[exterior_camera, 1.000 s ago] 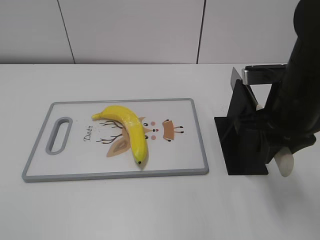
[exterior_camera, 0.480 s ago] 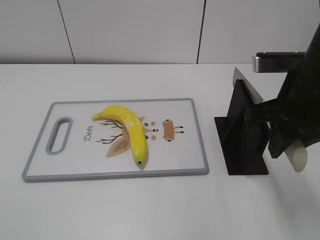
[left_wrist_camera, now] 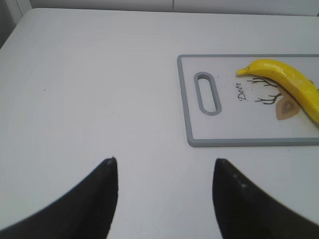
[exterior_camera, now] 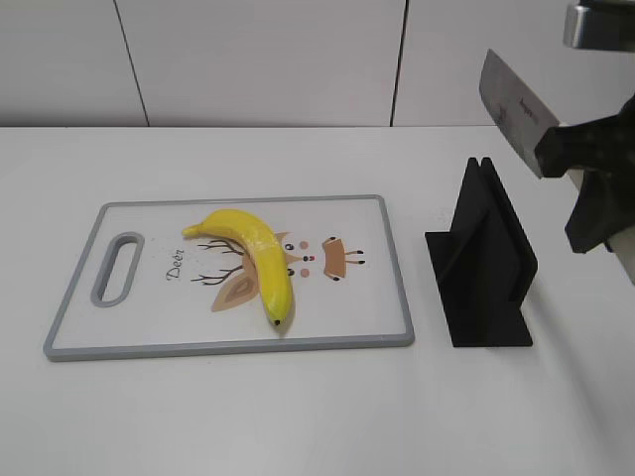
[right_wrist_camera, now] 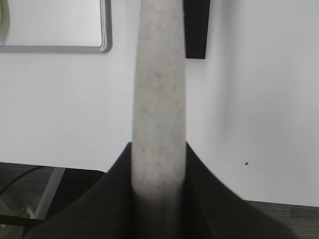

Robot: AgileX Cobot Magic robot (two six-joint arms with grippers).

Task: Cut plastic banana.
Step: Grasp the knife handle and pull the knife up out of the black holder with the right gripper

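Observation:
The plastic banana point(exterior_camera: 256, 256) is glossy yellow and curved. It lies on the grey-rimmed cutting board point(exterior_camera: 394, 258) and also shows in the left wrist view point(left_wrist_camera: 286, 82) on the board point(left_wrist_camera: 185, 107). My right gripper point(exterior_camera: 593, 188) is shut on a knife's pale handle point(right_wrist_camera: 158, 94). It holds the knife with its steel blade point(exterior_camera: 511, 104) in the air above the black knife stand point(exterior_camera: 486, 258), at the far right. My left gripper point(left_wrist_camera: 164, 162) is open and empty over bare table, left of the board.
The black knife stand stands right of the board, and its base shows in the right wrist view point(right_wrist_camera: 196, 30). The board's corner shows there too point(right_wrist_camera: 102, 47). The table's front edge point(right_wrist_camera: 55, 167) lies just below the gripper.
My right gripper has lifted the knife up out of the black stand and moved it up and to the right. The banana and board have not moved.

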